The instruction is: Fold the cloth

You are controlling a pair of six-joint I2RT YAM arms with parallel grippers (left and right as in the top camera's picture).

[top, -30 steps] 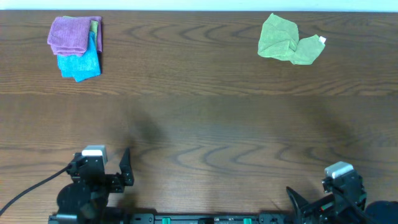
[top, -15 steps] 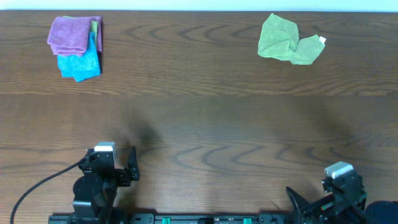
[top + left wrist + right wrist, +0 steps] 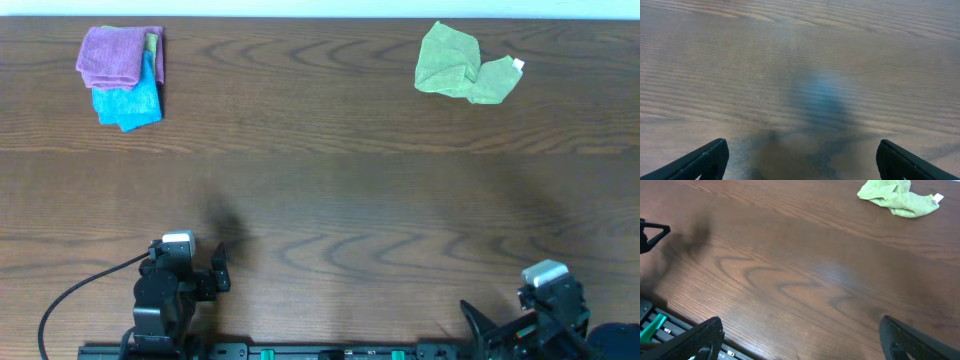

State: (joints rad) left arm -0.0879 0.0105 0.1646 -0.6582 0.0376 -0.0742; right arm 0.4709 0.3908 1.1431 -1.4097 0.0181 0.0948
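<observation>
Purple cloth (image 3: 112,55) lies at the far left corner of the counter (image 3: 330,190), bunched into a rough folded square, not spread flat. It sits on top of a blue cloth (image 3: 132,102), which sticks out from under its near edge; the two are touching. A sliver of light green shows at the purple cloth's right edge; I cannot tell what it belongs to. A crumpled green cloth (image 3: 462,65) sits well apart at the far right, with a small white tag (image 3: 518,64) at its right end. My left arm (image 3: 165,295) is at the near edge, left of centre, well apart from the purple cloth. My left jaws are spread wide with nothing between them, and only blurred wood grain and a dark shadow show beneath them in the left wrist view. My right arm (image 3: 548,300) is at the near right corner. My right jaws are likewise spread wide and holding nothing, high over bare counter, with the green cloth far ahead.
</observation>
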